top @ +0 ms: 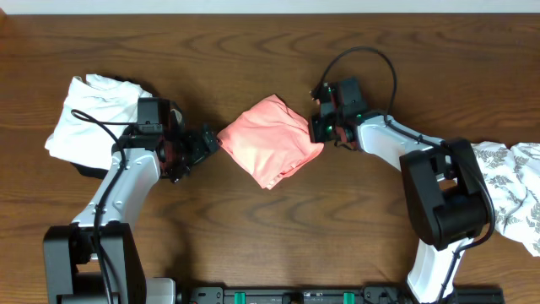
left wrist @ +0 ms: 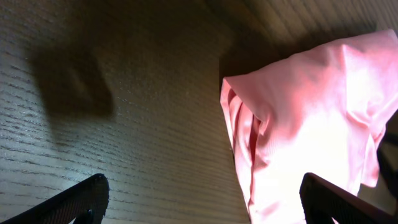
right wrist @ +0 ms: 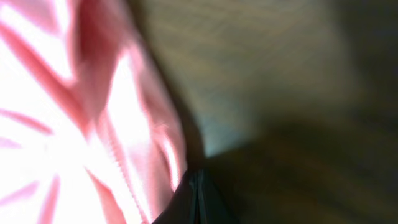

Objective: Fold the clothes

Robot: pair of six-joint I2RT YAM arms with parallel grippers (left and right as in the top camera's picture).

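Note:
The salmon-pink garment point(top: 272, 138) lies folded into a compact diamond at the table's middle. My left gripper point(top: 205, 143) is open just off its left corner, touching nothing; in the left wrist view the pink cloth point(left wrist: 311, 130) lies ahead to the right, partly between the spread fingers point(left wrist: 202, 199). My right gripper point(top: 322, 131) sits at the garment's right edge. In the right wrist view its fingers point(right wrist: 198, 199) are pressed together beside the pink fabric point(right wrist: 81, 124), with no cloth visibly between them.
A plain white folded garment point(top: 89, 118) lies at the far left behind my left arm. A white cloth with grey leaf print point(top: 515, 190) lies at the right edge. Bare wooden table point(top: 278, 236) runs in front of the pink garment.

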